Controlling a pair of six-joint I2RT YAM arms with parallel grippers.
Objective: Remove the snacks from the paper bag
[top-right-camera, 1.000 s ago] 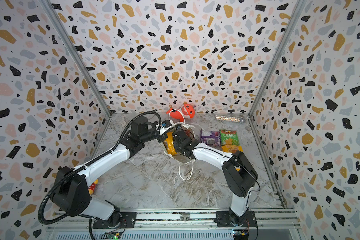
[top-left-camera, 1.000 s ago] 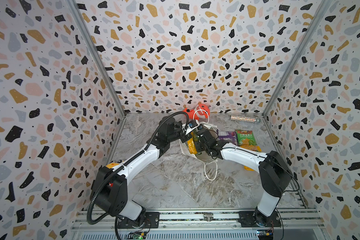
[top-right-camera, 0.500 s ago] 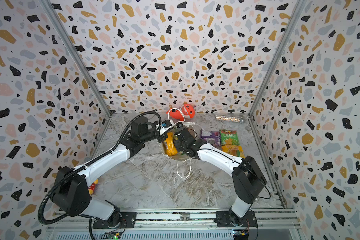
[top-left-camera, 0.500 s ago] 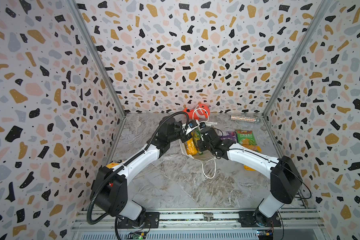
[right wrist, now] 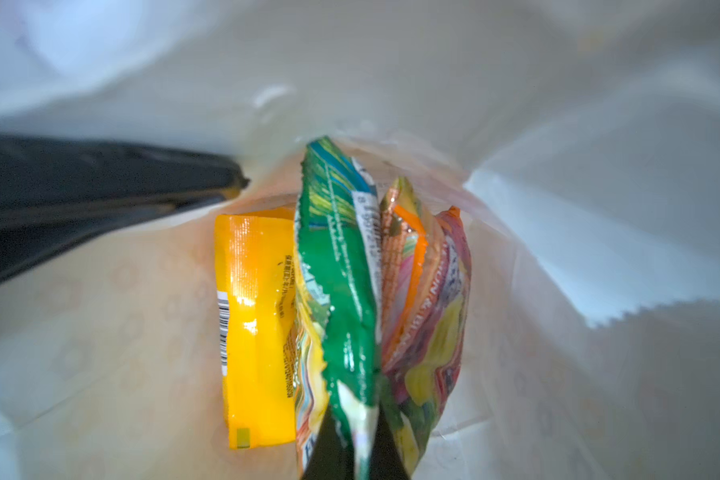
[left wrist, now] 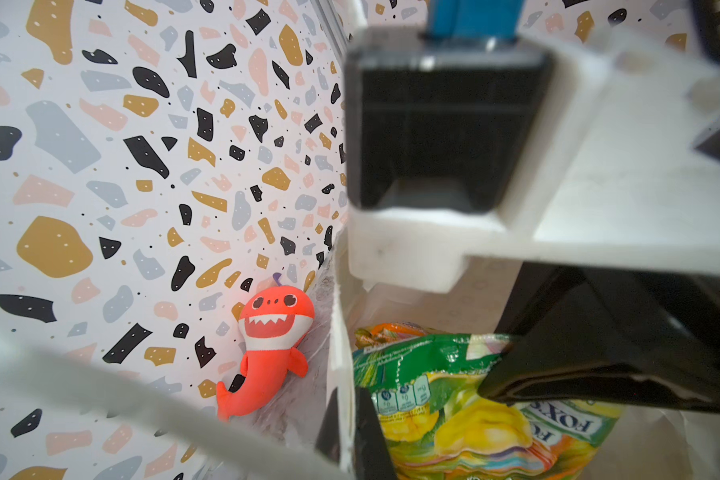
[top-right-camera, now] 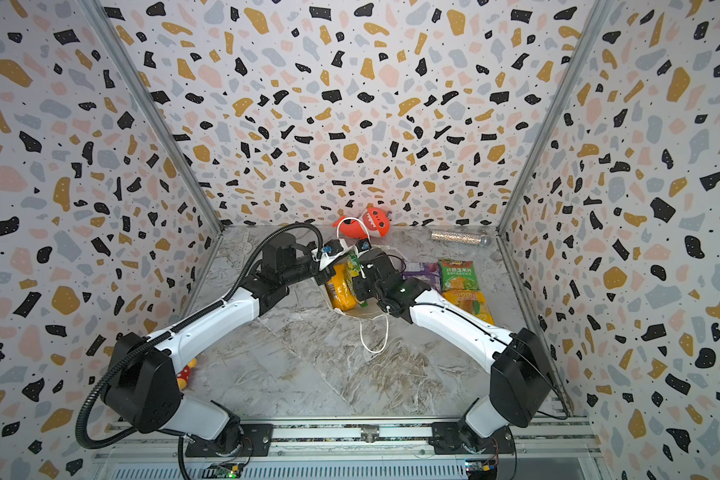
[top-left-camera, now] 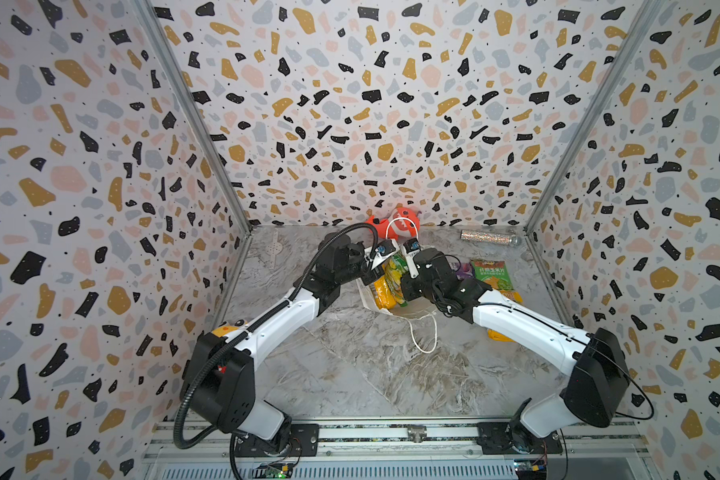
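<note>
Pinching glossy crinkled FOX'S packet point(right wrist: 341, 291), right tool point(right wrist: 358, 449); left tool point(left wrist: 344, 434) clamped on paper bag point(right wrist: 578, 187)

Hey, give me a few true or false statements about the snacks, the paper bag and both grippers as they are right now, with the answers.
1. The right gripper is shut on the FOX'S packet. True.
2. The paper bag is empty. False: a yellow packet is inside it, next to the FOX'S packet.
3. The left gripper hangs open, away from the bag. False: it is shut on the bag's rim.
4. A green packet lies on the table, outside the bag. True.
5. The shark plush is in the bag. False: it lies on the table behind the bag.
</note>
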